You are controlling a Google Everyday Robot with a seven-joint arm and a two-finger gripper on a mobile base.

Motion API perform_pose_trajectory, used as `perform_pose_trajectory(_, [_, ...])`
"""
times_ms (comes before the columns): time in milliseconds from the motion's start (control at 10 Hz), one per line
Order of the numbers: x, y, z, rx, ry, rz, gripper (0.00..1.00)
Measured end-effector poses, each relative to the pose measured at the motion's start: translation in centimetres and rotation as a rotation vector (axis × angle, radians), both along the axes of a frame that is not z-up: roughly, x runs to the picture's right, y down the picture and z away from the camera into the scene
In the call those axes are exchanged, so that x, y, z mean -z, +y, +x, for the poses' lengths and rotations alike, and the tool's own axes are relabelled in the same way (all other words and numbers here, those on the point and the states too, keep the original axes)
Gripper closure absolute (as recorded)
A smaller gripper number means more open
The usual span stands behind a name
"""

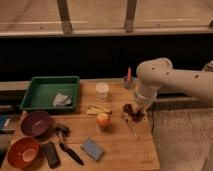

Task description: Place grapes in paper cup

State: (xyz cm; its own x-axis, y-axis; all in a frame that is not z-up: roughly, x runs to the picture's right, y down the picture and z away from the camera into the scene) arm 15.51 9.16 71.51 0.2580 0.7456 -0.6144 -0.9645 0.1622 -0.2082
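Wooden and warm-toned, the surface (120, 150) sits below a dark window and carries the whole scene. Near its right edge lie the grapes (132, 114), a small lumpy cluster of dark reddish-purple round fruit, well apart from the paper cup (102, 90), which stands upright further back and to the left. The gripper (136, 106), at the end of the smooth white arm, sits directly over the bunch with its 2 fingers pressed together, seemingly pinching the top of the cluster; whether the bunch is off the wood I cannot tell.

Grapes are light but soft and loosely joined, so a hold at the stem or the upper berries looks safest; a hard squeeze could burst them. The thin-walled white cup is light and would tip easily.

In front of the cup and left of the grapes rests 1 glossy red-yellow apple (103, 119). A green plastic tray (47, 82) sits at the left.
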Motion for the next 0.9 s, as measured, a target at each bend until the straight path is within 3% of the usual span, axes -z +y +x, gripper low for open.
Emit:
perform_pose_trajectory(300, [-0.1, -4.3, -2.9, 0.024, -0.05, 0.049, 1.0])
perform_pose_trajectory(900, [0.0, -4.5, -3.0, 0.024, -0.054, 0.049, 1.0])
